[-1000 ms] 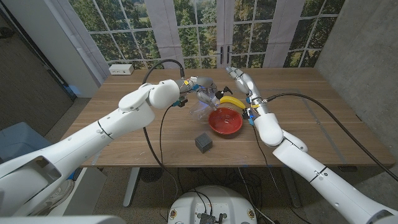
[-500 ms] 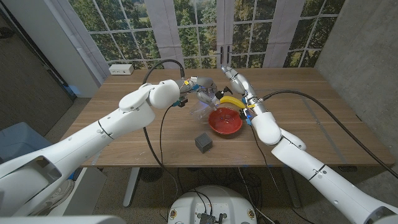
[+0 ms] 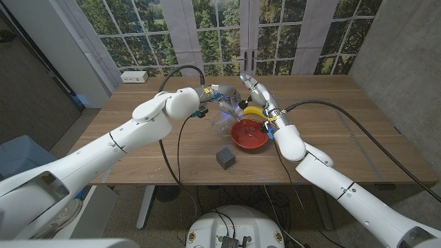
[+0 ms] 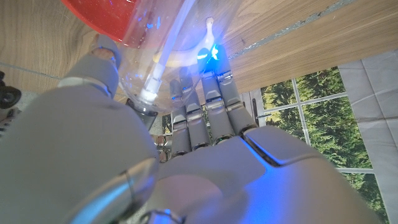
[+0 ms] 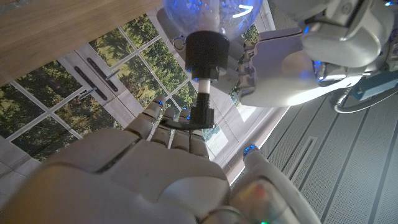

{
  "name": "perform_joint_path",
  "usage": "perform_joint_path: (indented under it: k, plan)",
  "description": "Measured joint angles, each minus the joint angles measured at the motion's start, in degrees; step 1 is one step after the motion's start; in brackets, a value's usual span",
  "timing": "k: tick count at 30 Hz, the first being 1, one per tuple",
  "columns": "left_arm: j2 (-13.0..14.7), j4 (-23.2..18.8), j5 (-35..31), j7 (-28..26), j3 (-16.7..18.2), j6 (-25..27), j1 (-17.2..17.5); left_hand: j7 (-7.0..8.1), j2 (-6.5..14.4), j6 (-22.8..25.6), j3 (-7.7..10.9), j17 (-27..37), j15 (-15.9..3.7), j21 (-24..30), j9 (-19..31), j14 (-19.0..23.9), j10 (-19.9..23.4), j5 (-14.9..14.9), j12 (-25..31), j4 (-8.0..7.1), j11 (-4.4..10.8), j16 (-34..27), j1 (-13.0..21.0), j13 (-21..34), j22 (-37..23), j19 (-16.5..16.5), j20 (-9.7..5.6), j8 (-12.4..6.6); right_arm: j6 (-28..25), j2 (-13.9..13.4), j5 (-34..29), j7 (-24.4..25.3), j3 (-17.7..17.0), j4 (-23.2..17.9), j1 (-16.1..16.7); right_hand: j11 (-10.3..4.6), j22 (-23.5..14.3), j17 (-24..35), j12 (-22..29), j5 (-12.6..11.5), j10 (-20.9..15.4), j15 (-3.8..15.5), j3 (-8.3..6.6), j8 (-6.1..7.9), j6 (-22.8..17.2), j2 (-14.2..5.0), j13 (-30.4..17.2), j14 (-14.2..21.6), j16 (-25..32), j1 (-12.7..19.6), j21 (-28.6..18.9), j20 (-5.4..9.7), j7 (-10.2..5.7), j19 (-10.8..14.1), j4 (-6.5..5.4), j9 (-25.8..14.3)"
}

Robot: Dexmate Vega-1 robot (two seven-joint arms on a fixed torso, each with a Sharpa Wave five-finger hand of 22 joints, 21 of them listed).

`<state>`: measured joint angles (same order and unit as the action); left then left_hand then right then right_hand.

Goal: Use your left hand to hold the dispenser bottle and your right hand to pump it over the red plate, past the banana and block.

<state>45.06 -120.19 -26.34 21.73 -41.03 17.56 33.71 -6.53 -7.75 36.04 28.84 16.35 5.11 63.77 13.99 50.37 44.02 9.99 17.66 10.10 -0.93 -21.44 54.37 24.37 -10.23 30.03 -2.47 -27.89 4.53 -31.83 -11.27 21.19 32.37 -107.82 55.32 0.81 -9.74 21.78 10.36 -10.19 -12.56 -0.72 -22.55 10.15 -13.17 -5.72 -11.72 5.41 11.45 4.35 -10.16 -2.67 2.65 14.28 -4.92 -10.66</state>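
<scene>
My left hand grips the clear dispenser bottle and holds it tilted just left of the red plate. The left wrist view shows the same fingers wrapped round the clear bottle, with its inner tube visible and the red plate beyond. My right hand reaches in over the yellow banana. Its straight fingers lie at the black pump head below the bottle's black cap; I cannot tell if they touch. The grey block sits in front of the plate.
A white box stands at the table's back left corner. Black cables run from both arms across the table. Windows stand behind the far edge.
My right hand has moved left from above the banana toward the top of the bottle. The left hand and bottle have stayed put.
</scene>
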Motion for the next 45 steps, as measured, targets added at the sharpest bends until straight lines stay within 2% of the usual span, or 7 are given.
perform_joint_path:
  k: [1, 11, 18, 22, 30, 40, 45]
  plan:
    - [0.0, 0.01, 0.03, 0.07, 0.0, -0.15, -0.01, -0.01, 0.0, 0.01, 0.0, 0.0, 0.0, 0.03, 0.0, 0.0, 0.0, 0.0, 0.0, 0.0, 0.0, 0.0, 0.0, 0.0, 0.0, 0.0, 0.0, 0.0, -0.06, 0.04, -0.02, -0.06, 0.13, 0.02, -0.09, 0.0, 0.0, 0.0, 0.0, -0.1, 0.0, 0.0, 0.0, 0.0, 0.0, 0.61, 0.0, 0.0, 0.0, -0.61, 0.0, 0.0, 0.0, 0.0, 0.0, 0.0]
    - [-0.05, 0.33, 0.18, 0.28, -0.05, -0.4, -0.19, -0.33, -0.01, 0.34, 0.01, 0.03, 0.21, 0.05, -0.01, 0.21, 0.31, -0.02, -0.21, 0.01, -0.31, 0.0, 0.01, -0.01, -0.01, 0.01, 0.0, 0.23, -1.88, 0.35, -0.88, -1.24, 1.61, -0.04, -0.82, 0.0, 0.0, -0.24, 0.25, -0.22, -0.01, 0.0, 0.44, 0.27, 0.31, 0.3, 0.0, 0.01, 0.0, -0.89, 0.0, -0.31, 0.31, -0.31, -0.44, 0.0]
    - [-0.03, 0.54, 0.73, 0.05, 0.13, -1.16, -0.16, -1.37, -0.02, 1.37, 0.03, 0.21, 0.53, 1.11, -0.05, 0.94, 1.84, -0.03, 0.05, 0.03, -1.84, -0.37, 0.02, -0.27, -0.45, 0.01, 0.0, -0.2, -2.82, 0.25, -2.03, -1.63, 2.72, -0.67, -1.09, 0.0, 0.0, -0.26, 0.27, -0.22, -0.01, 0.0, 0.47, 0.27, 0.44, 0.88, -0.01, -0.62, 0.01, -1.5, -0.24, -0.31, 0.18, -0.3, -0.95, -0.01]
    - [-0.02, 0.55, 0.73, 0.05, 0.27, -1.16, -0.01, -1.88, -0.11, 1.88, 0.11, 0.24, 1.01, 1.81, -0.05, 1.46, 2.26, -0.04, 0.2, 0.11, -2.26, -0.91, 0.11, -0.55, -0.49, 0.03, 0.0, -0.35, -2.86, 0.25, -2.21, -1.75, 2.72, -0.67, -1.09, 0.0, 0.0, -0.26, 0.27, -0.22, -0.01, 0.0, 0.63, 0.27, 0.62, 0.44, -0.01, -0.62, 0.01, -1.94, -0.24, -0.31, 0.0, -0.3, -1.11, -0.01]
    - [0.21, 0.24, 1.63, -0.86, 0.85, -2.02, 0.69, -2.99, -0.86, 2.99, 0.68, 0.26, 1.43, 2.89, -0.14, 2.09, 3.08, -0.09, 0.49, 0.68, -3.08, -1.25, 0.86, -0.63, -0.49, 0.33, 0.31, -0.16, -2.39, 0.09, -2.29, -2.7, 3.83, -0.85, -1.28, 0.0, 0.0, -0.28, 0.27, -0.45, -0.01, 0.0, 0.87, 0.27, 0.93, 0.96, -0.01, -0.62, 0.01, -2.47, -0.24, -0.51, 0.31, -0.5, -1.34, -0.01]
    - [0.68, -1.05, 1.72, -1.07, 1.08, -2.0, 1.28, -3.08, -1.32, 3.92, 0.69, 0.19, 1.63, 3.49, -0.33, 2.47, 3.17, 0.0, 0.79, 0.69, -3.17, -1.25, 1.32, -0.78, -0.72, 0.43, 0.4, 0.18, -1.39, 0.04, -2.28, -3.54, 4.54, -0.57, -1.42, 0.21, 0.0, -0.55, 0.27, -0.45, 0.2, 0.0, 0.72, 0.27, 0.93, 0.96, -0.01, -0.61, 0.01, -2.47, -0.23, -0.51, 0.31, -0.5, -1.5, -0.01]
    - [0.97, -1.88, 1.44, -1.05, 1.12, -1.52, 1.65, -3.08, -1.46, 3.92, 0.69, 0.13, 1.62, 3.78, -0.33, 2.48, 3.17, 0.01, 0.79, 0.69, -3.17, -1.25, 1.46, -0.88, -0.69, 0.44, 0.41, 0.42, -0.09, 0.12, -2.63, -1.5, 4.11, -0.34, -1.08, 0.43, 0.0, -0.8, 0.55, -0.45, -0.02, 0.0, 1.03, 0.4, 0.92, 0.96, 0.19, -0.61, 0.01, -2.46, -0.45, -0.51, 0.32, -0.5, -1.81, -0.02]
